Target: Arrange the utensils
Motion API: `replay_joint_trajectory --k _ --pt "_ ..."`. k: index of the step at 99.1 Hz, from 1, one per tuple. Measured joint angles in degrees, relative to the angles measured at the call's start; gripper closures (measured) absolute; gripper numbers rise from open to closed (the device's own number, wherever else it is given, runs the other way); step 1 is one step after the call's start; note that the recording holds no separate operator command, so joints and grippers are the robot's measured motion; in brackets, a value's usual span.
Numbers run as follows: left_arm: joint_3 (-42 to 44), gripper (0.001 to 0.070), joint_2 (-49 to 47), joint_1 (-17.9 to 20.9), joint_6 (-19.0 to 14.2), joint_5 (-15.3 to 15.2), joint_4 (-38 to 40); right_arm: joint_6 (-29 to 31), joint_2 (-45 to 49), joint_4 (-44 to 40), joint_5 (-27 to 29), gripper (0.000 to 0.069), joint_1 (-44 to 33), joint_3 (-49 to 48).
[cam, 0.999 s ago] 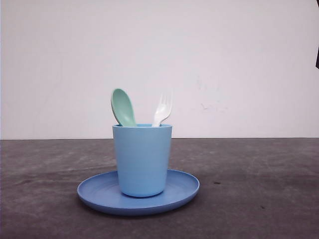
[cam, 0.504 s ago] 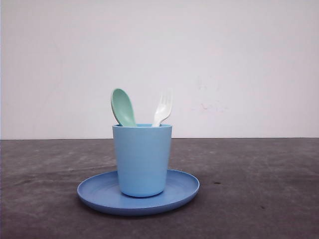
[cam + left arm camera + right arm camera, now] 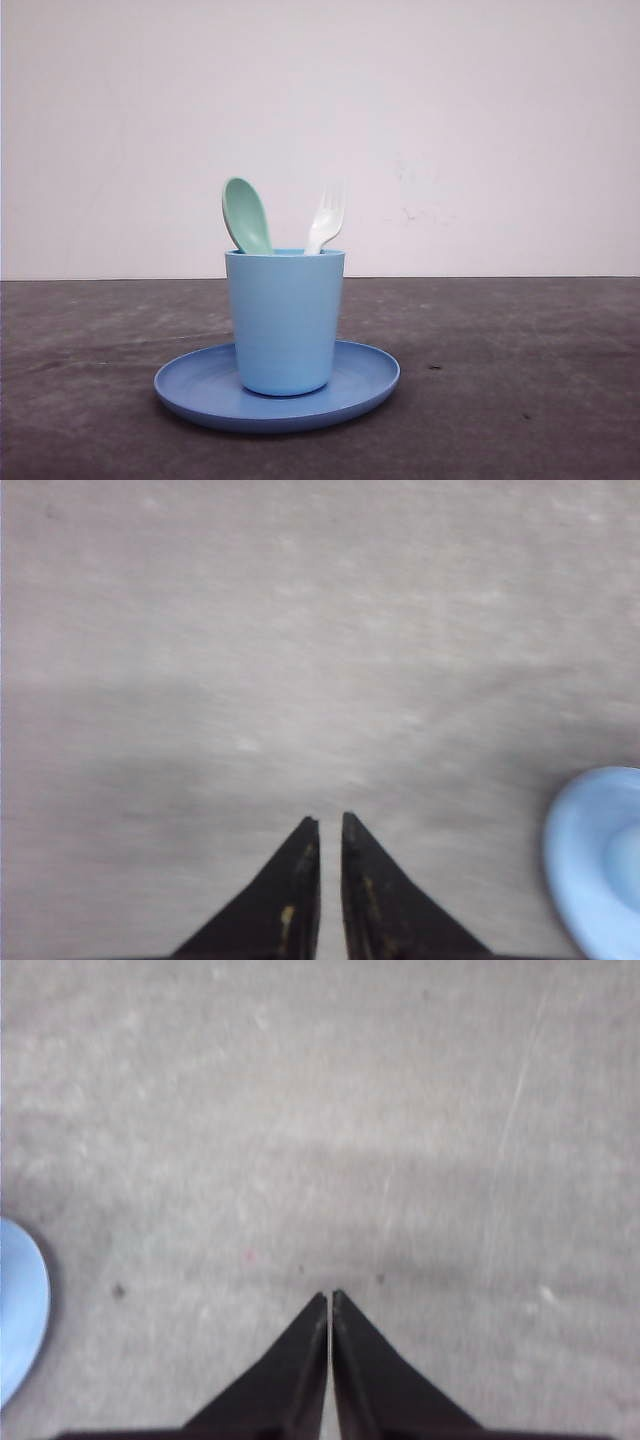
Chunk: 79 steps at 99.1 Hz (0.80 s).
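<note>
Mint-green spoon [image 3: 246,214] and white fork [image 3: 328,217] stand in light blue cup [image 3: 285,320], heads up, spoon on left, fork on right. Cup sits upright on round blue plate [image 3: 200,388] on dark desk [image 3: 520,380]. Left gripper [image 3: 330,825] over bare desk beside plate edge, jaws nearly pressed together, holding nothing. Right gripper [image 3: 330,1298] likewise, jaws pressed together, empty.

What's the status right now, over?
Left gripper shut, empty. Right gripper shut, empty. Spoon and fork upright in cup on plate.
</note>
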Motion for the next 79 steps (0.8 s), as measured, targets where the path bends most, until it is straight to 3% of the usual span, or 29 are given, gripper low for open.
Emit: replay_joint_trajectory --k 5,11,65,79 --pt "-1.5 0.0697 -3.0 0.0 0.4 -3.4 0.7 0.0 0.0 1.0 0.0 0.0685 0.0 0.0" --pt "-4.0 0.0697 -6.8 0.1 0.5 -5.1 2.8 0.0 0.0 1.8 0.0 0.0685 0.0 0.0" --pt "-40.7 0.0697 -42.2 0.1 -2.3 -5.3 26.3 0.0 0.0 11.4 0.0 0.0685 0.0 0.0" --pt "-45.9 0.0697 -47.2 0.1 -2.5 -5.3 27.6 0.0 0.0 13.7 0.0 0.0685 0.0 0.0"
